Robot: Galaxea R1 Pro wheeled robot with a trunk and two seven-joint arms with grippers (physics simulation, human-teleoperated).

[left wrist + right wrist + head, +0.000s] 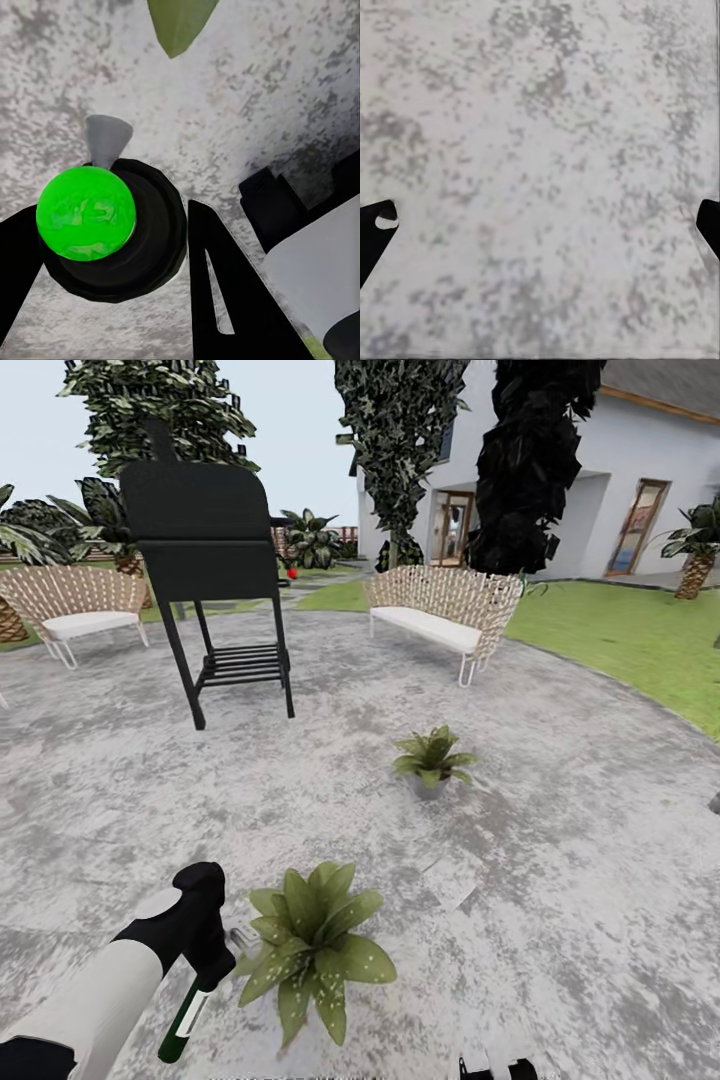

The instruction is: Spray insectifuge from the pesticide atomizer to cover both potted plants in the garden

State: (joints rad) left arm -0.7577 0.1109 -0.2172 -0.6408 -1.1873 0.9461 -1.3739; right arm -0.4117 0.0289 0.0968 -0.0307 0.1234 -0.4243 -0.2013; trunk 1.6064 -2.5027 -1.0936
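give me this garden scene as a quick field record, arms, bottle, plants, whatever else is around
setting: round mottled grey patio with lawn behind it
left gripper: shut on the pesticide atomizer, held beside the near plant
atomizer nozzle: pale grey tip above paving, near a leaf
near potted plant: speckled rosette, close to the left gripper
far potted plant: small grey pot, farther out on the patio
right gripper: open over bare paving, holding nothing
furniture: black grill, two wicker benches
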